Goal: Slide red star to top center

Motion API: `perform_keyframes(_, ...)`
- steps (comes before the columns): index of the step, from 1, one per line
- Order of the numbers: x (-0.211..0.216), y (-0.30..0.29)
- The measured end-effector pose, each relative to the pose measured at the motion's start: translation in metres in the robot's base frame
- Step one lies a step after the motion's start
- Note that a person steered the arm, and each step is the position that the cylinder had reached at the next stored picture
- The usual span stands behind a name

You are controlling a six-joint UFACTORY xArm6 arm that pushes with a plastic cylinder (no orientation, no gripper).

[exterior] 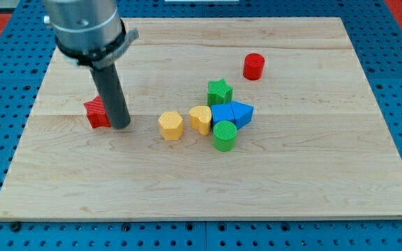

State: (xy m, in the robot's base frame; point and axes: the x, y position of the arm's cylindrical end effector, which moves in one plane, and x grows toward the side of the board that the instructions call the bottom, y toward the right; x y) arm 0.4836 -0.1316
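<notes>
Already pressed close to its target, your tool, a bare rod with nothing to open, close or grip, stands with its tip touching or just beside the red star, which sits at the tip's nine o'clock on the tabletop, toward the view's left and well short of the top centre. From this side, a push would likely send the star toward nine o'clock and the tabletop's left edge, not toward twelve; you would need to bring the tip round to the star's seven or eight o'clock before driving it up and to the view's right. The star's points could also let it pivot and slip off the rod if contact lands off-centre. The rod hides part of the star, so the exact contact cannot be told. Well apart, at the tip's three o'clock, lie the yellow hexagon, yellow heart, green star, blue block and green cylinder, with the red cylinder further toward two o'clock; a wide swing could scatter them.
</notes>
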Motion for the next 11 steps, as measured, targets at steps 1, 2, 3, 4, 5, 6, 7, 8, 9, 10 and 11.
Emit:
perform_keyframes(1, -0.005, -0.040)
perform_keyframes(2, -0.072, -0.041)
perform_keyframes(3, -0.089, -0.044)
perform_keyframes(4, -0.087, -0.079)
perform_keyframes(5, -0.134, -0.021)
perform_keyframes(6, -0.174, 0.033)
perform_keyframes(7, -0.153, -0.030)
perform_keyframes(8, -0.181, -0.051)
perform_keyframes(9, -0.194, 0.025)
perform_keyframes(10, -0.181, 0.030)
perform_keyframes(11, -0.207, 0.059)
